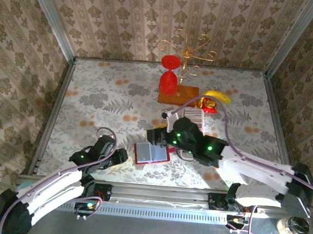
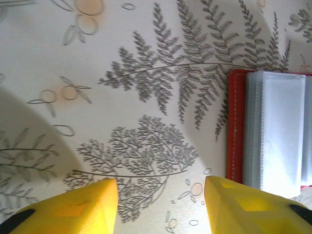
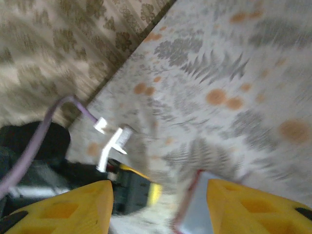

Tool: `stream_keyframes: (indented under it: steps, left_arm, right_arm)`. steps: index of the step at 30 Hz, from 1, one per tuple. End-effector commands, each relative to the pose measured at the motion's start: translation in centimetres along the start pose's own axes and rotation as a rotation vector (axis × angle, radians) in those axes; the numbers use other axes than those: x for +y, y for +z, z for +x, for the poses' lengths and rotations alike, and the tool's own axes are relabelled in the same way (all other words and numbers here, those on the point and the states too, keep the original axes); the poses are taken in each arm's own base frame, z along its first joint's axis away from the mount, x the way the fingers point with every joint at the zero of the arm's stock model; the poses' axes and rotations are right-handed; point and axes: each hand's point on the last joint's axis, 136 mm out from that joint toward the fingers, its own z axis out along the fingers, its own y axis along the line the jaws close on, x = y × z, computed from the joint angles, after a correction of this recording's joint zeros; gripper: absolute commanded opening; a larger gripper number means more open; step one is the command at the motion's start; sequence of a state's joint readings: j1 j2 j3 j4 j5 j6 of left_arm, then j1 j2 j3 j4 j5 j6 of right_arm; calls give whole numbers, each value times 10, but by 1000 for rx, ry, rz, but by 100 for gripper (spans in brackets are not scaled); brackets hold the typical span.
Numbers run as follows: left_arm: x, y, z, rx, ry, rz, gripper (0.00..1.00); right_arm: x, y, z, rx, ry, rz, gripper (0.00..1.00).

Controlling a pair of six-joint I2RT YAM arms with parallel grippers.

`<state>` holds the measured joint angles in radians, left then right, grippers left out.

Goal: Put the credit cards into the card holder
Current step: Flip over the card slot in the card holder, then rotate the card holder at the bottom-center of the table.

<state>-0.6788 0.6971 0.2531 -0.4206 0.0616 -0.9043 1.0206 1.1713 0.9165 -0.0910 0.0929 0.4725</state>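
Note:
The card holder (image 1: pixel 152 153) lies open on the tablecloth, red with a pale blue-grey inside. In the left wrist view the card holder (image 2: pixel 273 141) sits at the right edge. The credit cards (image 1: pixel 192 118) form a striped pale row behind it, partly covered by my right arm. My left gripper (image 1: pixel 122 156) rests just left of the holder; its yellow fingers (image 2: pixel 73 212) stand apart, and the left gripper (image 2: pixel 161 207) has only cloth between them. My right gripper (image 1: pixel 158 136) hovers over the holder's far edge. The blurred right wrist view shows the right gripper (image 3: pixel 160 209) open and empty above the card holder (image 3: pixel 202 207).
At the back stand a red goblet-shaped glass (image 1: pixel 168 81), a gold wire stand (image 1: pixel 187 49) and a brown wooden board (image 1: pixel 178 95). A banana (image 1: pixel 217 96) lies to the right of the board. Patterned walls enclose the table on three sides.

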Motion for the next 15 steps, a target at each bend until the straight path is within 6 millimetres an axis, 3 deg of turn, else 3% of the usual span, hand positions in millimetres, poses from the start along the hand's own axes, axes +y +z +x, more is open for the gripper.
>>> stream_keyframes:
  steps: [1,4,9,12,15]
  left_arm:
    - [-34,-4,-15,-2,60,96,51]
    - [-43,2,-18,19,78,111,53]
    - [-56,11,-23,34,92,147,53]
    - [-63,15,-24,41,100,171,46]
    - [-67,19,-26,43,112,179,42]
  right_arm:
    - [-31,-26,31,137,-597,95,56]
    - [-52,-44,58,264,-910,105,59]
    - [-102,-61,97,480,-1227,164,68]
    - [-130,-64,100,530,-1249,222,70]
    - [-155,-70,117,659,-1242,196,70]
